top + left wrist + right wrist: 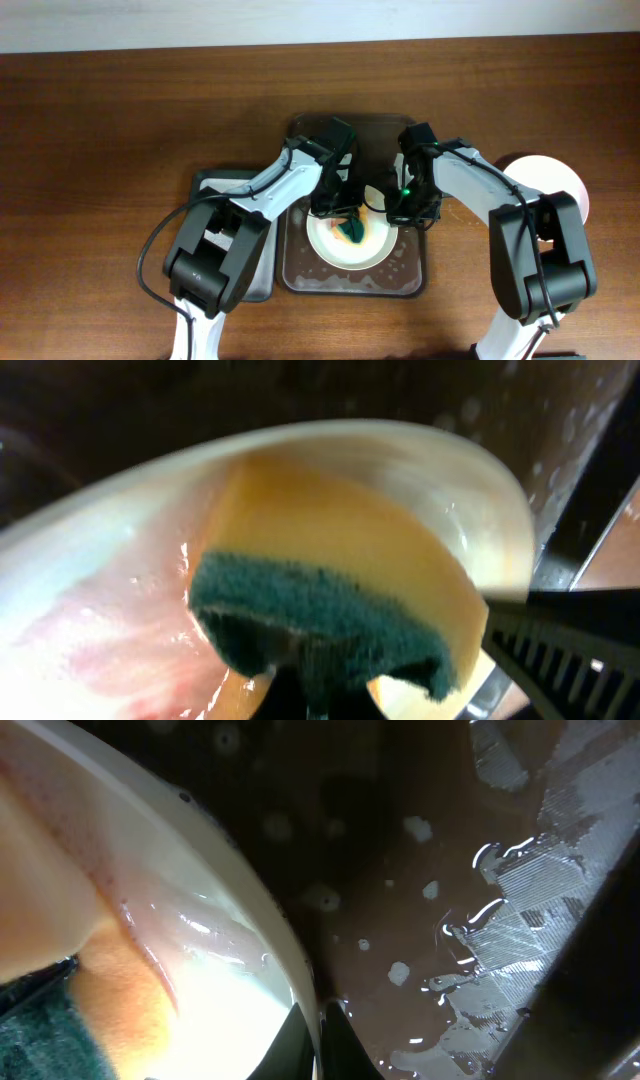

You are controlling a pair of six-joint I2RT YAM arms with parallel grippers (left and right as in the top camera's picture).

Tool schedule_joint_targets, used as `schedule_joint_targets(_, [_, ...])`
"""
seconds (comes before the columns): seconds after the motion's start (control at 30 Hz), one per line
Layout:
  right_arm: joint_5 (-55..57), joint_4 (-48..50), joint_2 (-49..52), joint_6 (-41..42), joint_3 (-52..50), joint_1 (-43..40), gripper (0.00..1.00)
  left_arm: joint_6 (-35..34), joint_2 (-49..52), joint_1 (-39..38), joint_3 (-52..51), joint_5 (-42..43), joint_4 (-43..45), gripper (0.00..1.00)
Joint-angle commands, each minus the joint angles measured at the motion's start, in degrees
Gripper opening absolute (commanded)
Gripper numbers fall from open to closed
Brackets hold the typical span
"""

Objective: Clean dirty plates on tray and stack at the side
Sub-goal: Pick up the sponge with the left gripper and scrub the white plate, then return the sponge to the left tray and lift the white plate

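A white plate (330,252) lies in the dark brown tray (405,281), wet, with a faint pink-red smear. My left gripper (338,212) is shut on a yellow sponge with a green scouring face (353,231) and presses it on the plate. In the left wrist view the sponge (330,580) fills the middle of the plate (90,590). My right gripper (396,212) is shut on the plate's right rim; in the right wrist view its fingers (316,1042) pinch the rim (250,910). A pale pink plate (565,180) sits on the table at the right. The mint plate is not in view.
The tray floor (400,870) is wet, with foam spots and puddles. A smaller black tray with a grey inside (222,184) lies left of the brown tray, partly under my left arm. Bare wooden table (100,150) surrounds everything.
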Motion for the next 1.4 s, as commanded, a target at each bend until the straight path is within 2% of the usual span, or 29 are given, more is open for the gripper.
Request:
schedule_joint_targets(0.0, [2.6,0.11,1.05,0.57,-0.22,-0.02,0.04,0.85,2.86,1.6,0.33,-18.82,-11.52,0.0])
schedule_joint_targets(0.07, [2.64,0.31,1.05,1.36,-0.22,-0.11,0.04,1.31,-0.24,4.9,1.4,-29.86,-16.5,0.0])
schedule_joint_targets(0.13, [2.62,0.68,1.05,2.1,-0.22,-0.11,0.04,1.7,-0.94,5.77,1.38,-33.27,-16.68,0.0])
schedule_joint_targets(0.17, [2.64,0.81,1.05,2.6,-0.22,-0.11,0.04,1.68,-0.94,5.51,1.38,-30.88,-16.2,0.0])
schedule_joint_targets(0.2, [2.6,1.18,1.05,3.63,-0.22,-0.11,0.04,1.68,-0.94,5.03,1.38,-24.37,-14.91,0.0])
schedule_joint_targets(0.27, [2.14,2.05,1.05,5.86,-0.22,-0.11,0.04,1.68,-0.94,2.86,1.05,-4.15,-7.13,0.0])
schedule_joint_targets(0.3, [1.18,2.54,1.05,6.19,-0.22,-0.11,0.04,1.64,-0.94,1.62,1.05,0.37,-4.11,0.0])
schedule_joint_targets(0.4, [0.92,2.69,1.05,6.16,-0.22,-0.11,0.04,0.5,-0.87,-2.67,1.05,2.78,1.55,0.0])
schedule_joint_targets(0.5, [0.92,2.67,1.05,6.16,-0.22,-0.11,0.04,-0.11,-0.83,-4.31,1.01,2.8,1.81,0.0])
schedule_joint_targets(0.57, [0.92,2.45,1.05,6.16,-0.22,-0.11,0.04,-0.09,-0.83,-4.13,1.01,0.83,-0.33,0.02])
schedule_joint_targets(0.63, [0.92,2.23,1.05,6.14,-0.22,-0.11,0.04,0.44,-0.83,-2.36,1.01,-12.76,-4.17,0.05])
schedule_joint_targets(0.7, [0.94,2.23,1.05,6.14,-0.22,-0.11,0.04,3.19,-0.83,-0.96,1.01,-31.65,-8.22,0.02])
schedule_joint_targets(0.73, [0.92,2.21,1.05,6.14,-0.22,-0.11,0.04,3.21,-0.83,-0.44,1.01,-37.35,-9.92,0.0])
schedule_joint_targets(0.9, [1.16,2.21,1.05,5.88,-0.22,-0.11,0.04,3.21,-0.85,1.14,2.4,-54.73,-13.75,0.0])
schedule_joint_targets(0.97, [1.16,2.23,1.05,5.9,-0.22,-0.11,0.04,3.19,-0.85,1.07,6.97,-53.2,-17.92,0.0])
schedule_joint_targets(1.1, [1.14,2.16,-0.24,4.79,-0.2,-0.11,0.04,3.58,-1.84,1.62,24.28,-38.03,-28.98,0.0])
schedule_joint_targets(1.13, [1.18,2.03,-2.49,3.02,-0.22,-0.04,0.04,6.1,-3.76,3.08,27.89,-34.42,-32.68,0.0])
schedule_joint_targets(1.23, [3.37,1.4,-11.91,-1.18,-0.22,0.04,0.04,8.63,-11.56,11.06,28.44,-33.88,-42.69,0.0])
schedule_joint_targets(1.3, [10.12,0.07,-20.06,-1.2,-0.22,1.2,0.04,12.7,-12.74,17.4,28.41,-34.64,-47.71,0.05])
schedule_joint_targets(1.37, [19.89,-2.01,-26.49,-1.16,-0.22,5.05,0.04,13.35,-12.74,22.47,26.51,-34.23,-48.48,0.03])
